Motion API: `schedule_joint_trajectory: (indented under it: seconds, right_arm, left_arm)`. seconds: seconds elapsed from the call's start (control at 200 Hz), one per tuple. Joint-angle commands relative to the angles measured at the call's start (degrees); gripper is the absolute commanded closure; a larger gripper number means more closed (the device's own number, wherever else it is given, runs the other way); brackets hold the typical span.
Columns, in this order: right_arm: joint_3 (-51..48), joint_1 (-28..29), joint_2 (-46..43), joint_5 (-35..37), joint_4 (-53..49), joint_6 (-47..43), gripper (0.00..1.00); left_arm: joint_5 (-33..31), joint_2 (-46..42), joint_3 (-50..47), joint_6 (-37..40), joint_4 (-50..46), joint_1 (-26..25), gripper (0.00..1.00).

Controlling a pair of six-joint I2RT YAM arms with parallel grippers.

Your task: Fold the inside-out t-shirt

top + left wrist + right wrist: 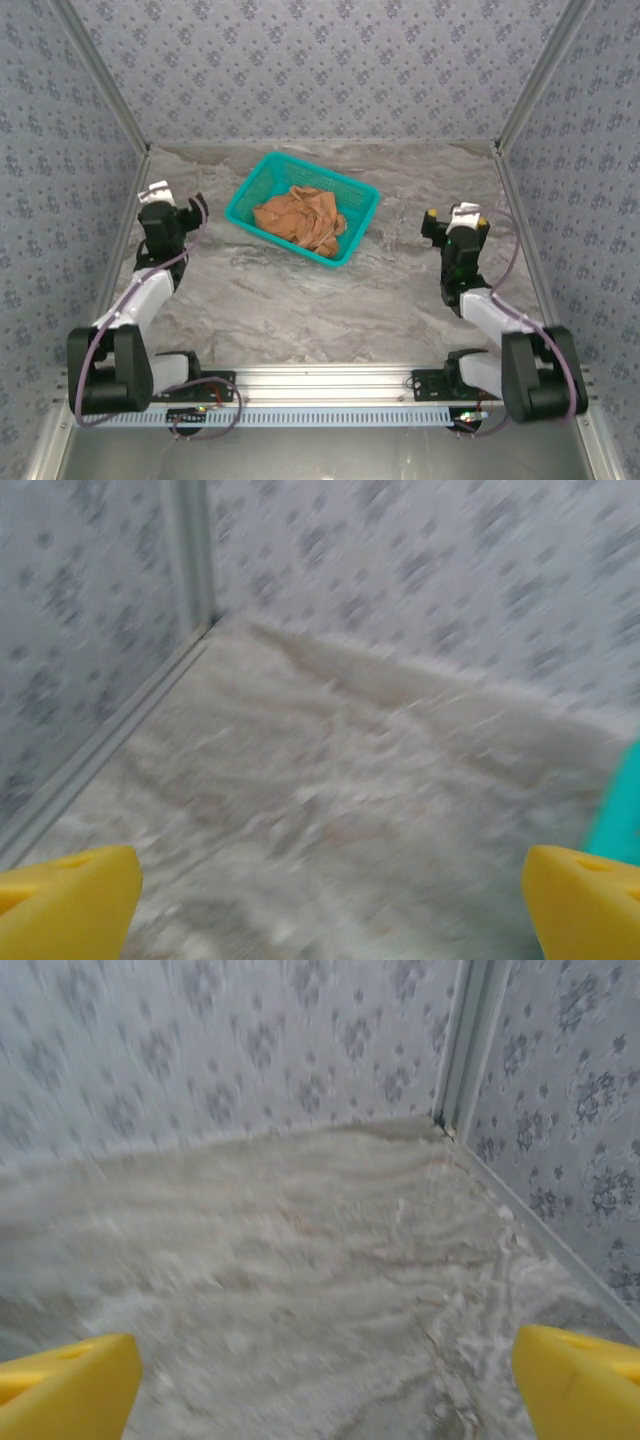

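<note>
Top view: the t-shirt is a crumpled orange-tan heap inside the teal basket. The basket sits far-centre on the marble-look table, turned at an angle. Same view takes in both arms. L gripper is left of the basket and R gripper right of it, both raised off the table.

L wrist view, blurred: the yellow pads sit at the two bottom corners, set wide, w/ bare table btw them. So L gripper is fully spread and has hold of nothing. A teal sliver of the basket wall shows at the right edge, just above the right pad. A corner post stands top left.

R wrist view, blurred too: R gripper has its pads just as wide, also w/ nothing in its grasp. Ahead are table, patterned wall and a post top right.

Heading: the heap is too bunched to tell neck from hem, and the tag can't be made out. Its long axis runs approx left-right across the top view, dipping toward near-right, in line w/ the basket's long side.

Vs grippers: the shirt lies btw the two, right of L and left of R, at about the same depth. It touches neither. The basket's left corner is near L gripper's inner finger. R gripper stands further off from the basket's right corner.
</note>
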Motion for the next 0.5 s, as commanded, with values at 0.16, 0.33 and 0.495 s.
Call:
schedule_joint_trajectory:
  seconds: [0.16,0.33,0.495]
  right_arm:
    - [16.5,22.4,11.6,-7.4,-29.0,24.3,0.05]
    - [22.9,22.7,16.9,-11.8,-29.6,24.2,0.08]
    - [23.0,22.3,18.1,-13.5,-30.7,25.7,0.08]
  left_arm:
    - [12.9,10.4,15.4,8.8,-20.1,-19.6,0.04]
    - [18.7,26.7,33.8,15.1,-41.4,-27.3,0.04]
    - [14.9,41.4,46.6,16.6,-50.8,-30.4,0.02]
